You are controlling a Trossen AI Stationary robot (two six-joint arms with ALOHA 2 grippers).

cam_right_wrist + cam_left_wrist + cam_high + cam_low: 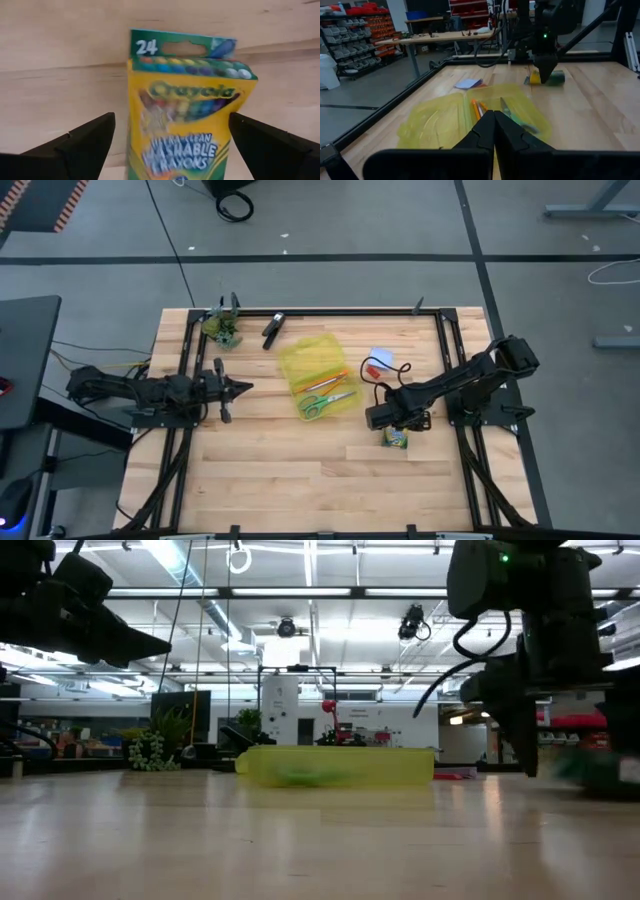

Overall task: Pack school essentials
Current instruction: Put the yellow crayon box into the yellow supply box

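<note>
The green-yellow crayon box point(187, 120) lies flat on the table, face up, also seen in the high view point(396, 438). My right gripper point(172, 142) hangs over it, open, one finger on either side with a gap to the left one only. A yellow see-through pouch point(318, 375) lies mid-table; orange pencils point(322, 381) and green-handled scissors point(325, 402) show within its outline. The pale blue notepad point(381, 357) and the tiny red eraser point(370, 370) lie beside it. My left gripper point(238, 388) is shut, left of the pouch, pointing at it. No purple pen can be made out.
A black clip-like object point(272, 330) and a small green plant-like clump point(224, 328) sit near the far edge. A black frame point(445, 350) runs around the work area. Bare wood point(300, 470) stretches toward the near edge.
</note>
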